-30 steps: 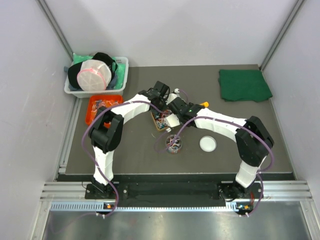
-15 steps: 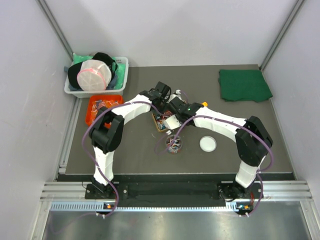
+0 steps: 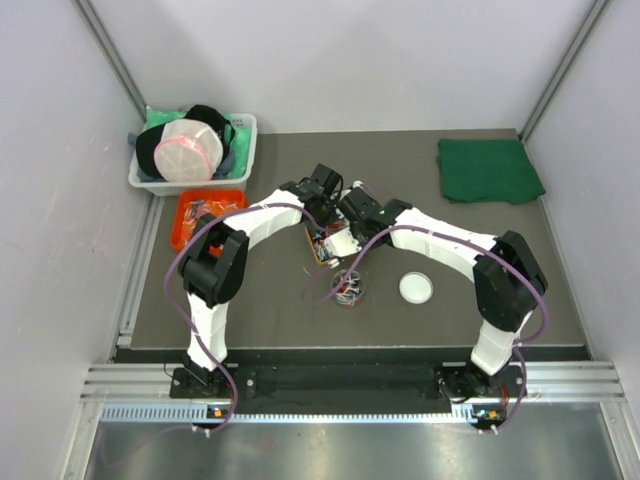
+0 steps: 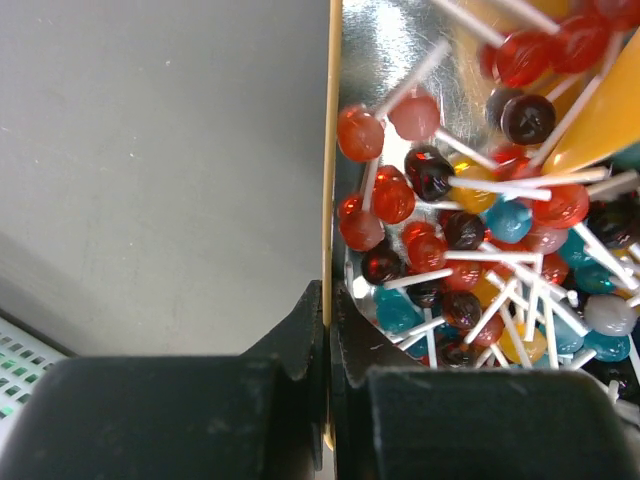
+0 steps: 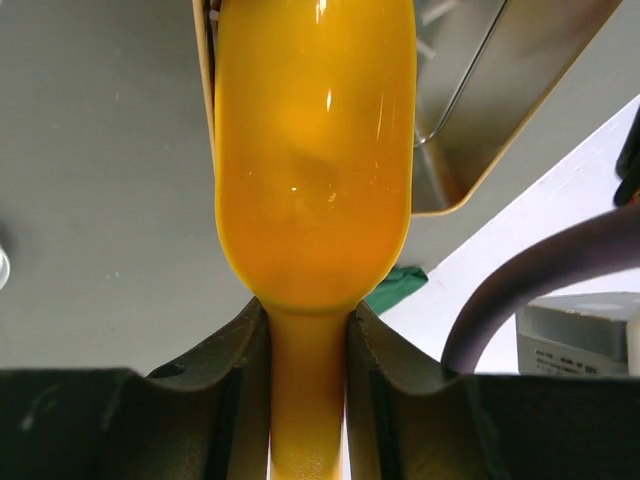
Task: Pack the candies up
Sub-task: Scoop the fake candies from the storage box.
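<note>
Many small round candies (image 4: 427,250): red, maroon-black, teal, amber, pale grey; white sticks. Silvery-lined tan box (image 4: 390,40). Glossy orange plastic scoop (image 5: 312,150). Matte dark grey counter (image 3: 270,300). Folded green cloth (image 3: 488,170).

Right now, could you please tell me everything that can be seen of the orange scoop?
The orange scoop looks like glossy, slightly translucent plastic: a long rounded bowl narrowing to a thin handle. The right gripper is shut on that handle, one finger on each side. The bowl points away from the wrist, over the tan rim of the foil-lined container. In the left wrist view its front end lies among the candies. No candy shows on the side facing the right wrist camera.
</note>
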Available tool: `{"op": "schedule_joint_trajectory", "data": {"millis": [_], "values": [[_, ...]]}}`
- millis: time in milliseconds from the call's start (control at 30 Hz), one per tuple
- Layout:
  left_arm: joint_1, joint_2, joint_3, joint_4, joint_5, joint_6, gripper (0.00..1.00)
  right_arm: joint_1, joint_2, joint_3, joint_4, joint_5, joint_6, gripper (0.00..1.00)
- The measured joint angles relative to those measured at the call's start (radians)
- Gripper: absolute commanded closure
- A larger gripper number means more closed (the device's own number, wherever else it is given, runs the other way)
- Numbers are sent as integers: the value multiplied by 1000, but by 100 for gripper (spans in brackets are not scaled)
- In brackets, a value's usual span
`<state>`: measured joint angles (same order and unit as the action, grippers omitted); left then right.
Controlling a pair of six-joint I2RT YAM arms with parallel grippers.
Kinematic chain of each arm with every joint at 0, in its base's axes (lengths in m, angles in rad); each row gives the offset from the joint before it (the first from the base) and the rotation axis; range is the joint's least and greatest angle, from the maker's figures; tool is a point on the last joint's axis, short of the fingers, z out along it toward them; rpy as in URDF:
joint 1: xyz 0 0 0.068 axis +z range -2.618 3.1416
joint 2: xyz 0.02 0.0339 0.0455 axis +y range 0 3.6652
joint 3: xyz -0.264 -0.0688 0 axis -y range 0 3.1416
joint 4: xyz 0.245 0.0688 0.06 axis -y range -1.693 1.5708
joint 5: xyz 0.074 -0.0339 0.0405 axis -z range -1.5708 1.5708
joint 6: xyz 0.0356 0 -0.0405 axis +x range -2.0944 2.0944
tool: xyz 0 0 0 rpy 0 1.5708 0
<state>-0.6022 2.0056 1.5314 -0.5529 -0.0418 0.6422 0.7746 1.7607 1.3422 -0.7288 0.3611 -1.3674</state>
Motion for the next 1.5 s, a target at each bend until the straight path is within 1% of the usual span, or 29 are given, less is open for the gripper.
{"op": "schedule_joint_trajectory", "data": {"millis": [100, 333, 600, 933, 1233, 1500], "values": [[0, 0, 0, 0, 0, 0, 100, 0, 1, -16, 35, -22, 18, 100], [0, 0, 0, 0, -1, -5, 100, 12, 8, -72, 132, -18, 62, 100], [-1, 0, 0, 0, -2, -8, 100, 35, 51, -88, 217, -14, 109, 100], [-1, 0, -4, 1, 0, -11, 100, 42, 66, -88, 227, -27, 190, 100], [-5, 0, -8, 1, 8, -15, 100, 42, 66, -88, 221, -79, 309, 100], [-10, 0, -11, 1, 25, -14, 100, 40, 66, -92, 208, -108, 369, 100]]}}
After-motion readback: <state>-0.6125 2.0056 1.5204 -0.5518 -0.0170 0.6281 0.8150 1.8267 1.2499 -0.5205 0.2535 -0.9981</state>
